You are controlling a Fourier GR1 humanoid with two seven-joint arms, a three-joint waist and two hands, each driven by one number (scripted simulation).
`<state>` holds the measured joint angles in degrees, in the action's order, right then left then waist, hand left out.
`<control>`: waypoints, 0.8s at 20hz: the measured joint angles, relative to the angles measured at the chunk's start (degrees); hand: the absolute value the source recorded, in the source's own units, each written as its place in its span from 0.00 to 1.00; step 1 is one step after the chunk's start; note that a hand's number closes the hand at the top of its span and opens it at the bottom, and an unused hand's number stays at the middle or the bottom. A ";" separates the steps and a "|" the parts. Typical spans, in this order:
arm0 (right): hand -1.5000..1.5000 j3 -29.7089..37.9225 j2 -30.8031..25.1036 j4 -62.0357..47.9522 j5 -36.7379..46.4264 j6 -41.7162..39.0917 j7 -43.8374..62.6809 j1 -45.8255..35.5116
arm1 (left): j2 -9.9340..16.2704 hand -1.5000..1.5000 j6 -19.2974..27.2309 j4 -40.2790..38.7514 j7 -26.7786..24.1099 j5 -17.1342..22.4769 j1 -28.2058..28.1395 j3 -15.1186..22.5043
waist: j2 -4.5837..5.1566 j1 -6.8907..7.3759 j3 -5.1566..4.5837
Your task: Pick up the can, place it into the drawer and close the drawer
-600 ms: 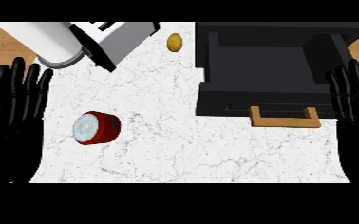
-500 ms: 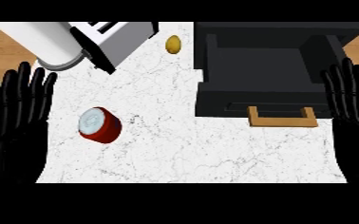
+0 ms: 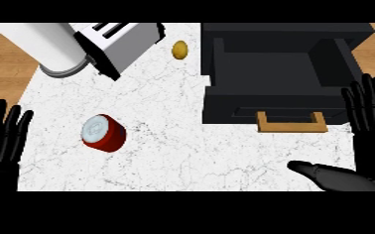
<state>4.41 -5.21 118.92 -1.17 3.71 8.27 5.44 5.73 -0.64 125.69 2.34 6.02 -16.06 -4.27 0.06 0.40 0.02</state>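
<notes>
Shifted since half a second back: whole view, with both hands sitting lower and the right thumb now reaching in over the tabletop's near right corner. Left hand (image 3: 13, 134) at the left edge, fingers straight and spread, holding nothing. Can (image 3: 102, 133) lying tipped on its side near the tabletop's (image 3: 183, 153) left edge, silver lid facing left, apart from both hands. Probably light, rigid, smooth and prone to rolling; best taken across the red side wall, mid-length. Drawer (image 3: 278, 79) standing open at the far right corner, wooden handle (image 3: 291, 122) facing forward. Right hand (image 3: 351, 144) open, fingers straight, empty.
</notes>
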 measured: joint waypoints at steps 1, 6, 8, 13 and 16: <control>0.00 0.77 -0.26 0.32 -0.46 -0.16 0.40 1.02 | 0.50 0.00 -0.17 2.37 2.26 0.78 -1.35 -0.41 | -0.07 -0.01 -0.01; 0.00 4.86 -1.53 2.32 -4.36 -2.45 1.32 4.83 | 0.73 0.00 -2.58 6.83 4.14 3.96 -7.68 -3.43 | -0.16 -0.15 0.00; 0.00 6.13 -1.62 2.09 -5.45 -3.63 0.39 6.13 | 0.47 0.00 -3.71 8.98 4.84 5.03 -9.88 -4.42 | -0.18 -0.16 -0.01; 0.00 9.01 -1.87 4.06 -8.35 -6.88 -0.68 10.51 | -0.73 0.00 -6.78 9.45 3.55 6.75 -12.82 -6.82 | -0.19 -0.30 -0.02; 0.00 10.61 -1.70 4.59 -10.25 -8.76 -1.45 12.57 | -2.28 0.00 -7.69 11.03 4.38 8.09 -15.52 -7.47 | -0.21 -0.27 -0.02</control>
<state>15.02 -6.91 123.51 -11.42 -5.05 6.81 18.01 3.45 -8.33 136.73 6.72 14.11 -31.59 -11.74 -0.16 0.13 0.00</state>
